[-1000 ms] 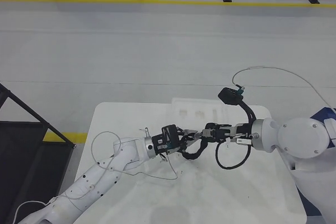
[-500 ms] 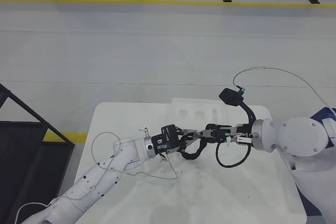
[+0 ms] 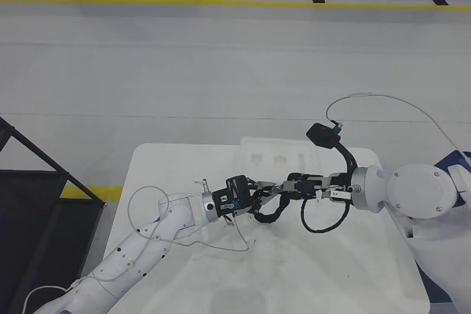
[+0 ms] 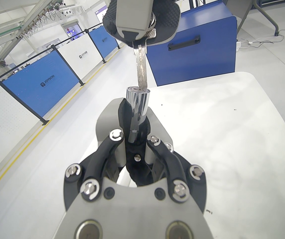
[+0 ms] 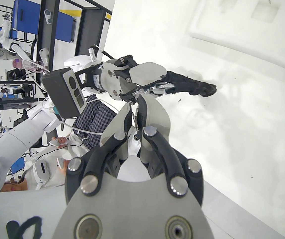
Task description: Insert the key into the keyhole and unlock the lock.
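My left gripper [image 3: 247, 200] [image 4: 135, 121] is shut on the lock, a chrome cylinder [image 4: 137, 104] with a black cable [image 3: 273, 210] hanging from it. The keyhole end faces the right gripper. My right gripper [image 3: 289, 188] [image 5: 135, 101] is shut on a silver key [image 4: 142, 69], whose head sits between the black pads [image 4: 165, 13]. The key's tip sits in the keyhole at the cylinder's end, and most of the blade is still outside. In the right wrist view the lock [image 5: 162, 87] and black cable [image 5: 194, 87] stick out of the left gripper [image 5: 142, 75] just beyond my fingertips.
Both grippers meet above the middle of the white table [image 3: 337, 267]. A white foam tray [image 3: 279, 151] [image 5: 244, 13] with square pockets lies at the table's far edge. A black rack [image 3: 16, 196] stands off the table's left side.
The right arm has sunk slightly with the key. The left arm holds still.
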`<state>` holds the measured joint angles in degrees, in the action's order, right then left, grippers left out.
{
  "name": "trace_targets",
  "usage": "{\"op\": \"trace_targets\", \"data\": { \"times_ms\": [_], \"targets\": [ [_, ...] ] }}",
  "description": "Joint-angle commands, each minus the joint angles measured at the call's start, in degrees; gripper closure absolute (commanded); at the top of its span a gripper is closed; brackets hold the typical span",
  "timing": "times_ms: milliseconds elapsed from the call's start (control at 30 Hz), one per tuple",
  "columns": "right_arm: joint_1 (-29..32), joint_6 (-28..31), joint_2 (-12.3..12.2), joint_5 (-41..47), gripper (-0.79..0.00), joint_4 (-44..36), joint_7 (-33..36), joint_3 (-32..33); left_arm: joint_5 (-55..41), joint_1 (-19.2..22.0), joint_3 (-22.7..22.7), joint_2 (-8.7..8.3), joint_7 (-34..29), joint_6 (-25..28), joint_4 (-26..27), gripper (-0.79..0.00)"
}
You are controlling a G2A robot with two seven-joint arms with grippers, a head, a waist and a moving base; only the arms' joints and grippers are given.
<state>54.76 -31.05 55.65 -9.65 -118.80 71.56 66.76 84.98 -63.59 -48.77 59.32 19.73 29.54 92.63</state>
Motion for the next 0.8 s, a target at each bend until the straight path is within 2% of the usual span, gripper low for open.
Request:
{"op": "trace_targets", "data": {
  "times_ms": [0, 767],
  "targets": [
    [0.0, -0.2, 0.0, 0.0, 0.0, 0.1, -0.3, 0.0, 0.1, -0.1, -0.1, 0.06, 0.1, 0.2, 0.1, 0.0],
    [0.6, 0.1, -0.7, 0.9, 0.0, -0.5, -3.7, 0.0, -0.2, -0.8, -1.2, 1.0, 0.2, 2.3, -0.2, 0.0]
  ]
}}
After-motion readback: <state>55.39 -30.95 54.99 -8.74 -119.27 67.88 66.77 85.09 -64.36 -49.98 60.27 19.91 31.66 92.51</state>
